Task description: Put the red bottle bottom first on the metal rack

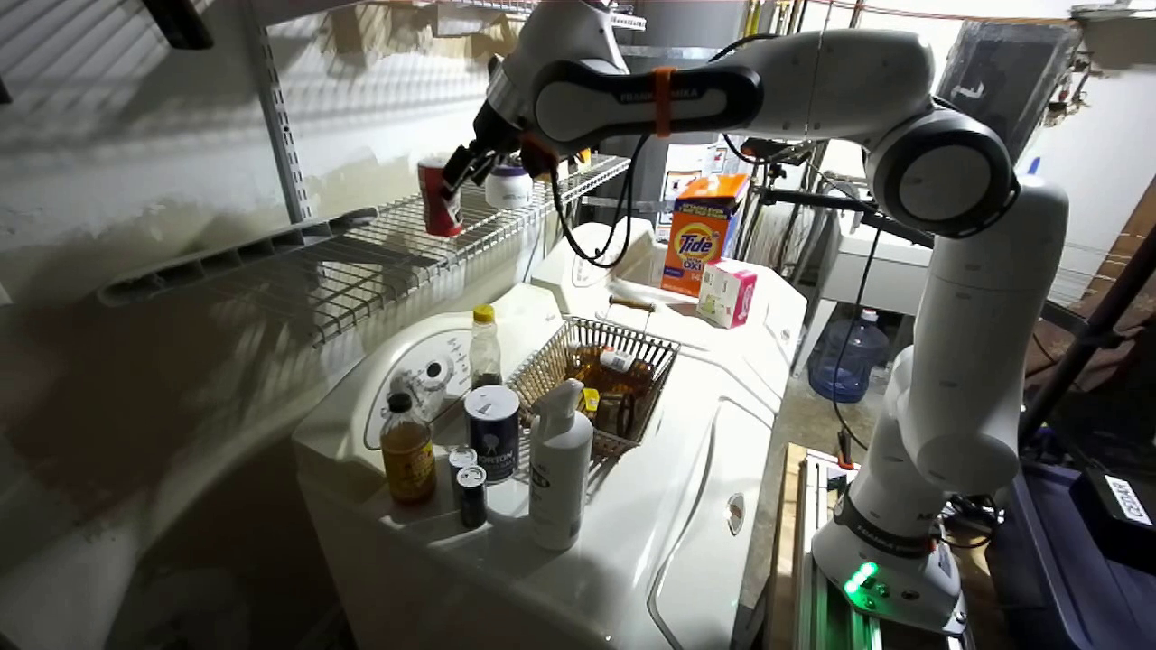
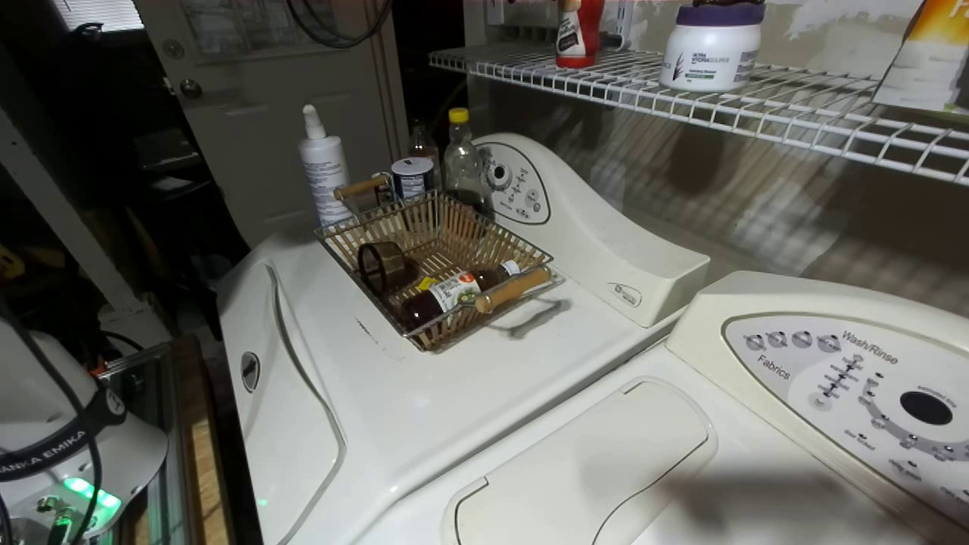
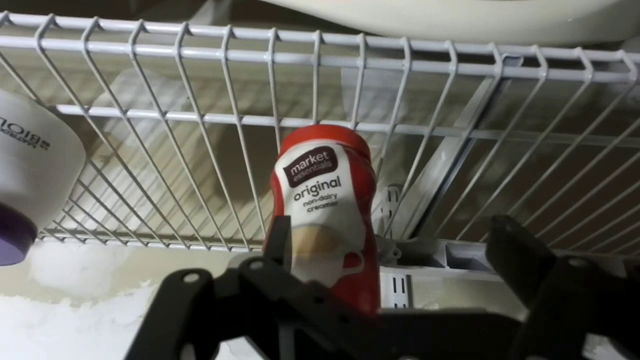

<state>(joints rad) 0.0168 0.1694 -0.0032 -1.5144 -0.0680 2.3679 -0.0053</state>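
Note:
The red bottle (image 3: pixel 325 200) stands upside down on the metal rack (image 3: pixel 295 36), its red cap against the wires. Both exterior views show it there: the bottle (image 1: pixel 435 212) over the rack (image 1: pixel 424 264), and the bottle (image 2: pixel 579 42), cut off by the top edge, on the rack (image 2: pixel 636 101). My gripper (image 3: pixel 391 225) is open in the wrist view. One finger (image 3: pixel 279 242) overlaps the bottle's label; the opposite finger (image 3: pixel 520 260) is well apart from it. Whether anything touches the bottle, I cannot tell. In an exterior view the gripper (image 1: pixel 462 176) is at the bottle's side.
A white jar with a purple lid (image 2: pixel 708 53) sits beside the bottle on the rack, with an orange and white box (image 2: pixel 927 60) farther along. A long grey plastic piece (image 1: pixel 235 257) lies along the wall. Below, a basket (image 2: pixel 439 250) and several bottles stand on a white appliance.

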